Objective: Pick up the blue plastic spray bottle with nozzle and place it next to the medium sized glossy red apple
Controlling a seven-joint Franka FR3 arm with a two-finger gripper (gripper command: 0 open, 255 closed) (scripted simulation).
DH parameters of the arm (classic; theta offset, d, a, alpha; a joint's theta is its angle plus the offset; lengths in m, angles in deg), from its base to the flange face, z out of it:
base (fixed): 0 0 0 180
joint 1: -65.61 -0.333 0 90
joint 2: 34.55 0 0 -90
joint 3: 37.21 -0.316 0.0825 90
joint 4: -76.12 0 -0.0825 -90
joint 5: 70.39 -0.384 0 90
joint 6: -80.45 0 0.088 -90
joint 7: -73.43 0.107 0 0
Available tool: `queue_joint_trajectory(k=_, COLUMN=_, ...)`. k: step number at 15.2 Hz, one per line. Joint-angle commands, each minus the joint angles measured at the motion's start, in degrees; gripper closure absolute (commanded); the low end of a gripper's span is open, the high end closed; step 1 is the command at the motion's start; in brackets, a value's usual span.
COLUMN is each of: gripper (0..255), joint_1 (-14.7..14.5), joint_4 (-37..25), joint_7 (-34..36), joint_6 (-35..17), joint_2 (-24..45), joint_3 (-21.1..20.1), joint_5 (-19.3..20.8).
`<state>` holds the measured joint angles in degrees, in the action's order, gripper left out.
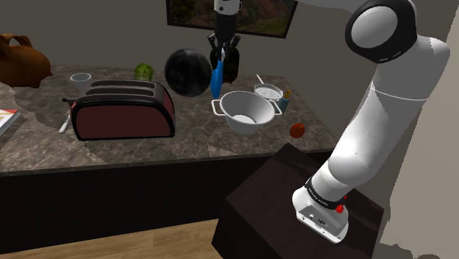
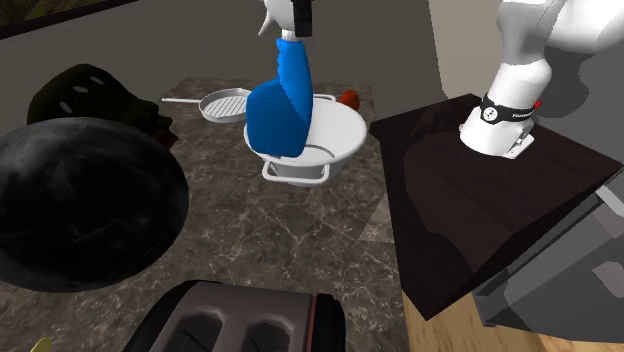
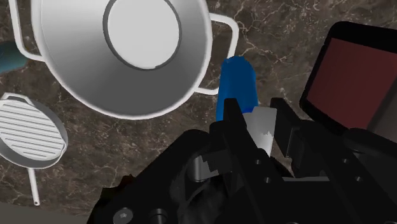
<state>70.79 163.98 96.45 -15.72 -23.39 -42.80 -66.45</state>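
The blue spray bottle (image 1: 216, 79) hangs in the air above the stone counter, with my gripper (image 1: 224, 50) shut on its white nozzle end. In the second exterior view the bottle (image 2: 280, 100) dangles in front of a white two-handled pot (image 2: 338, 150), below the gripper (image 2: 298, 25). The wrist view shows the black fingers (image 3: 232, 118) clasping the bottle (image 3: 238, 83) at its white top, beside the pot's rim (image 3: 202, 67). The glossy red apple (image 1: 296, 130) lies on the counter near its front edge, beyond the pot; it also peeks out behind the pot (image 2: 348, 97).
A dark red toaster (image 1: 121, 110), a big black ball (image 1: 187, 71), a white grill pan (image 1: 268, 92), a small teal bottle (image 1: 283, 101), a white cup (image 1: 81, 79) and a brown jug (image 1: 22, 62) stand on the counter. The dark stand (image 1: 294, 206) adjoins the counter's front edge.
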Motion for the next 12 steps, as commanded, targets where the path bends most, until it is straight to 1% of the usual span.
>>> queue_joint_trajectory(k=1, gripper=255, joint_1=1.35, joint_4=3.32, joint_7=-2.16, joint_6=-0.52, joint_2=-2.92, joint_3=0.8, joint_5=-0.32)
queue_joint_trajectory(k=6, gripper=255, joint_1=4.5, joint_4=9.92, joint_7=-7.86, joint_6=-0.96, joint_2=-9.42, joint_3=3.34, joint_5=-0.68)
queue_joint_trajectory(k=12, gripper=255, joint_1=8.07, joint_4=15.2, joint_7=-15.06, joint_6=-0.54, joint_2=-15.54, joint_3=6.99, joint_5=-0.37)
